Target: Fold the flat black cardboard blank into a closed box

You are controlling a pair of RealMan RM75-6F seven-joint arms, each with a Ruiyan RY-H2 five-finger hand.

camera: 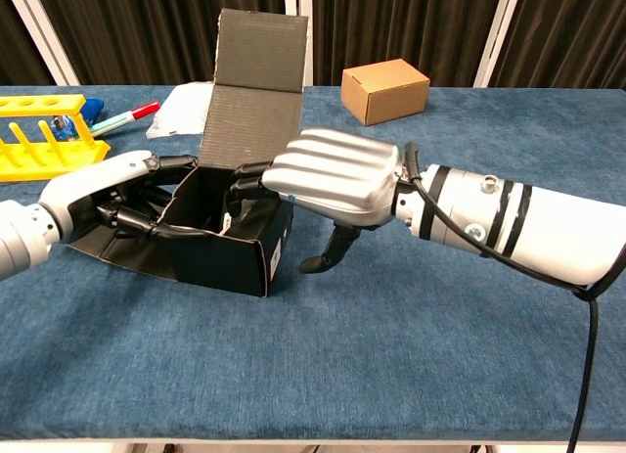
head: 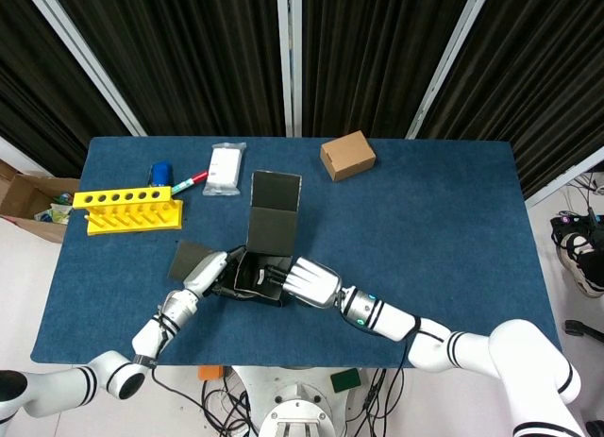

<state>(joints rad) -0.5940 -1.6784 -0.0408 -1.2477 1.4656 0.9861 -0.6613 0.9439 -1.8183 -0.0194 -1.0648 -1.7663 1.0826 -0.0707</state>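
Observation:
The black cardboard box (camera: 230, 252) stands half formed on the blue table, open at the top, also seen from above (head: 253, 278). Its long lid flap (camera: 252, 91) rises almost upright behind it. My left hand (camera: 93, 197) holds the box's left wall, dark fingers along the front edge, above a side flap (head: 189, 260) lying flat. My right hand (camera: 335, 177) reaches over the right wall with its fingers curled down inside the box; its thumb hangs outside, just off the wall. From above, the right hand (head: 311, 283) covers the box's right end.
A small brown box (camera: 384, 89) sits at the back right. A yellow rack (camera: 44, 140), a red-capped marker (camera: 132, 114), a white packet (camera: 181, 109) and a blue object (head: 161, 173) lie at the back left. The table's front edge is near my forearms.

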